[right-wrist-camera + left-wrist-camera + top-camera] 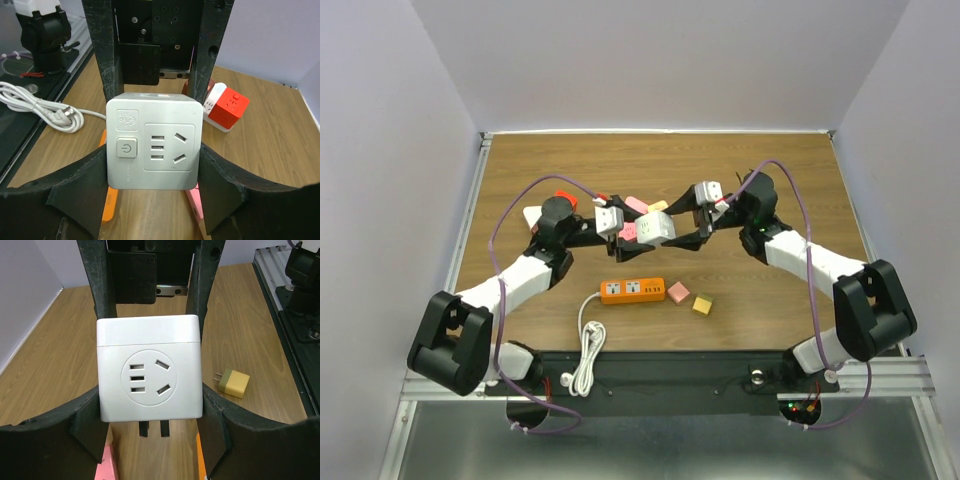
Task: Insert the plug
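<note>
Gripped mid-air in the left claw (149, 407), centre of the left wrist frame: the plug (149, 375), a white cube with prongs (154, 428) poking out underneath. Clamped likewise in the right claw (154, 167), centre of the right wrist frame: the same white cube (154, 145), its other side with a power button. Flat on the table, lower centre of the top frame, just below both claws: the orange strip (632, 290), sockets up. Beside it to the right, a pink block (678, 292) and a yellow block (702, 304); to the lower left, a coiled cord (587, 350). Probably the carry-over stage, with insertion not yet begun. To seat it well: square the prongs over a free socket, match their angle to the slots, lower straight without tilt, and press only once lined up.
</note>
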Controlling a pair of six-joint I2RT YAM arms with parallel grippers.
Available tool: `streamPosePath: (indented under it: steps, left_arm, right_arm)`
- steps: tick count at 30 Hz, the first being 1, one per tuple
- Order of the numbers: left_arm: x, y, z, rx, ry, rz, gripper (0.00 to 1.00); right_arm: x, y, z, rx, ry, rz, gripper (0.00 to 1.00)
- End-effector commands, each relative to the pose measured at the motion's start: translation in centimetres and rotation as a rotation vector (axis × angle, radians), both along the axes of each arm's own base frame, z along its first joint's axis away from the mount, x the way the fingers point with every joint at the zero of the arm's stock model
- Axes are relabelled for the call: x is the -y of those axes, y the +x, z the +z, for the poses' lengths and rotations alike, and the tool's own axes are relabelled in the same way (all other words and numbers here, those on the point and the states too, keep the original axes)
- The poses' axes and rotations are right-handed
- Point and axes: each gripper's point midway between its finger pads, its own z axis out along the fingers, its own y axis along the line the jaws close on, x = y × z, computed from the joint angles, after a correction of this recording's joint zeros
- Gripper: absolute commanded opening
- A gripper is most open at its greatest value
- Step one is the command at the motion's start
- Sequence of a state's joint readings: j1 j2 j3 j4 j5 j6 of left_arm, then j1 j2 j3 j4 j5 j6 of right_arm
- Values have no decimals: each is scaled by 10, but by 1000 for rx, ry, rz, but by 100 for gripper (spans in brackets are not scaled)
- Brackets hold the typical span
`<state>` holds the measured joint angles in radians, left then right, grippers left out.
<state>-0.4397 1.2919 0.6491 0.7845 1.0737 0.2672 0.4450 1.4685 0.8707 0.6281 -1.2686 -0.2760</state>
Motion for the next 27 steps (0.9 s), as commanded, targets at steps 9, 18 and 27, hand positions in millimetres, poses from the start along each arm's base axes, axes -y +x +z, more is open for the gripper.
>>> streamPosePath:
  steps: [9, 18, 27]
  left_arm:
    - [-18, 50, 43, 15, -149, 312, 78]
    - [-56, 77, 48, -18, -228, 529, 89]
    - [-134, 124, 57, -133, -441, 994, 91]
  right_arm:
    - [5, 37, 24, -117, 82, -332, 0]
    - [22, 79, 26, -204, 141, -605, 1]
    - [3, 103, 5, -288, 110, -769, 1]
